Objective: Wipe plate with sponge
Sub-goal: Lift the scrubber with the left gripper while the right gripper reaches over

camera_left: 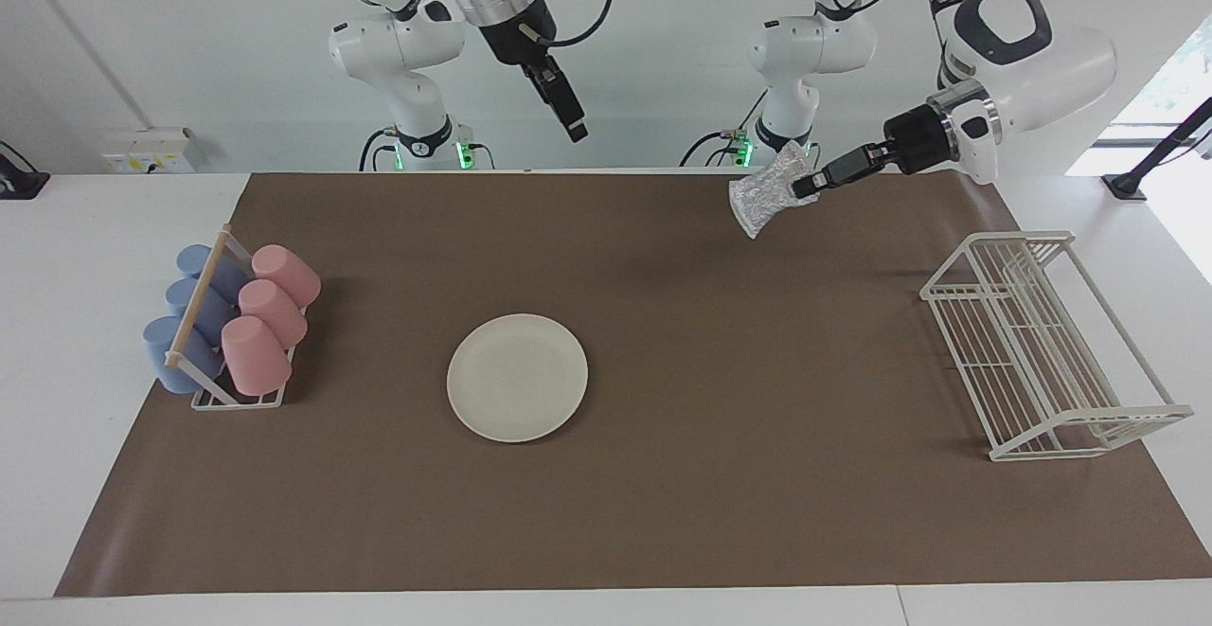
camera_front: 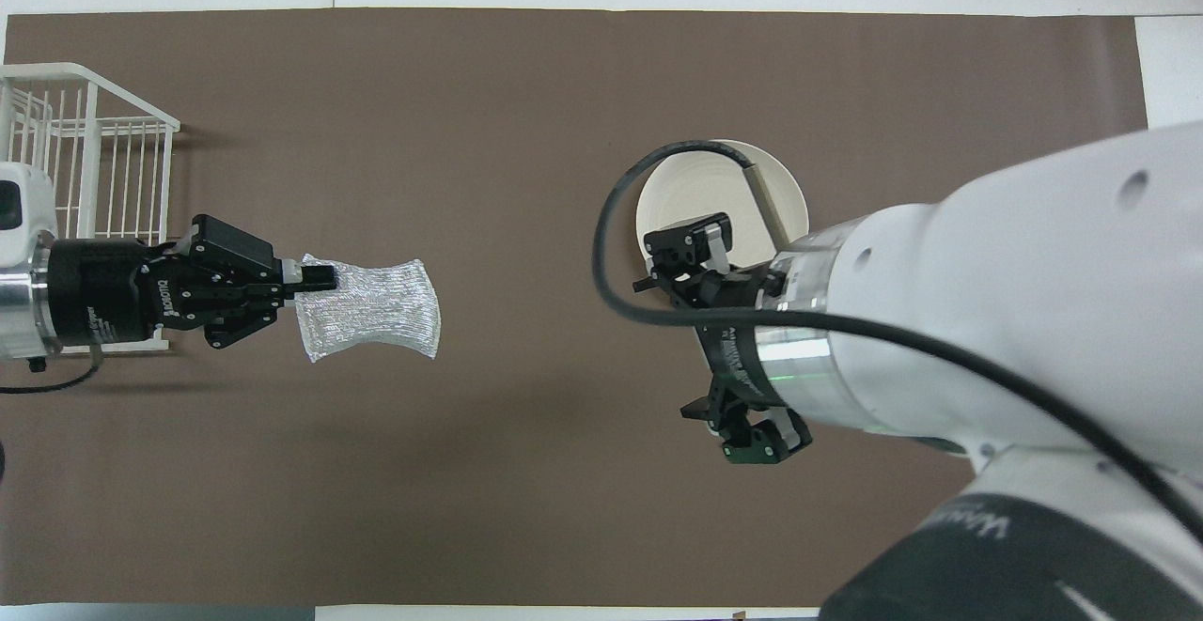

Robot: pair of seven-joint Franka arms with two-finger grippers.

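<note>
The cream-white plate (camera_left: 517, 377) lies flat on the brown mat, a little toward the right arm's end of the middle. In the overhead view the right arm covers part of the plate (camera_front: 691, 194). My left gripper (camera_left: 807, 185) (camera_front: 315, 279) is shut on one edge of the silvery speckled sponge (camera_left: 762, 192) (camera_front: 376, 311). It holds the sponge in the air over the mat toward the left arm's end, apart from the plate. My right gripper (camera_left: 574, 128) (camera_front: 691, 247) hangs high above the mat, holds nothing, and is moving.
A rack of blue and pink cups (camera_left: 232, 323) lying on their sides stands at the right arm's end of the mat. A white wire dish rack (camera_left: 1042, 342) (camera_front: 85, 151) stands at the left arm's end.
</note>
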